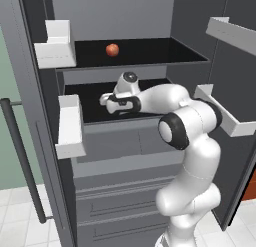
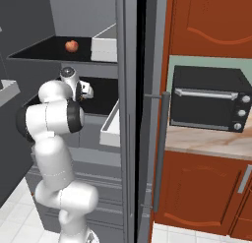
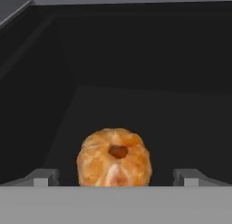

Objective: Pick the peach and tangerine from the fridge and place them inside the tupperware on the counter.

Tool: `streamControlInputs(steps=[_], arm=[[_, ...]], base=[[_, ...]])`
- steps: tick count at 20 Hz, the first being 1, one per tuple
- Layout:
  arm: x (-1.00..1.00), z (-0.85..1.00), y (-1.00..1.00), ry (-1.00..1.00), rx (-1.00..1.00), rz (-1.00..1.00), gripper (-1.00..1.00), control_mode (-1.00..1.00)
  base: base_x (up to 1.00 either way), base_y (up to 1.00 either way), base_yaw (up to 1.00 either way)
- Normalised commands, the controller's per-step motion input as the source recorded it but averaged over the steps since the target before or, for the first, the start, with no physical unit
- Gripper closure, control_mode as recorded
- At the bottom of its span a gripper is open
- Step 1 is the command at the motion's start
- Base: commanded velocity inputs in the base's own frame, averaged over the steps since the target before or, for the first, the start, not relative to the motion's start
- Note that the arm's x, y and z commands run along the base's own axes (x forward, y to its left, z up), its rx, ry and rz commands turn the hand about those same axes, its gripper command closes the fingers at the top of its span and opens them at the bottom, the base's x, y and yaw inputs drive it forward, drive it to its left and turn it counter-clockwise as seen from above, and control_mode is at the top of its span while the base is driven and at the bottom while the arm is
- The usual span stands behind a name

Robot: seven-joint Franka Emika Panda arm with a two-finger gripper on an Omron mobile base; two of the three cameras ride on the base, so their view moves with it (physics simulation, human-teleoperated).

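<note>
Looking along the hand, we are seeing the tangerine (image 3: 114, 157) lying on the black shelf (image 3: 181, 123) just ahead, between the two fingers (image 3: 45, 177), which are standing wide apart on either side of it without touching it. The gripper (image 1: 106, 102) is reaching into the lower open compartment of the fridge (image 1: 125, 156), holding nothing.

We are seeing the peach (image 1: 112, 49) sitting alone on the upper shelf (image 1: 150, 51), one level above the hand and well apart from it; in the right base view the peach (image 2: 72, 45) is showing near the middle of that shelf.

White door bins (image 1: 70, 126) are hanging on the open doors at both sides of the arm. The dark bar handle (image 1: 22, 156) is running down the left door. Beside the fridge, the counter (image 2: 206, 141) is carrying a black toaster oven (image 2: 209, 99), with red-brown cabinets (image 2: 197, 197) below and above.
</note>
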Motion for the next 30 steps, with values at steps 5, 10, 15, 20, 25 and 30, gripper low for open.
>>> streamControlInputs(steps=[5, 10, 15, 20, 25, 30], arm=[[0.36, -0.17, 0.06, 0.00, 0.00, 0.00, -1.00, -1.00], [0.28, -0.18, 0.02, 0.01, 0.00, 0.00, -1.00, -1.00], [0.00, -0.38, 0.03, 0.09, -0.01, -0.05, -1.00, -1.00], [-0.22, -0.59, 0.00, 0.16, -0.02, -0.10, -1.00, -1.00], [-0.29, -0.53, -0.02, 0.09, 0.00, -0.11, -1.00, -1.00], [-0.28, -0.60, -0.01, 0.06, 0.00, -0.12, 1.00, -1.00]], base=[[0.00, 0.00, 0.00], [0.00, 0.00, 0.00], [0.00, 0.00, 0.00], [0.00, 0.00, 0.00], [0.00, 0.00, 0.00], [0.00, 0.00, 0.00]])
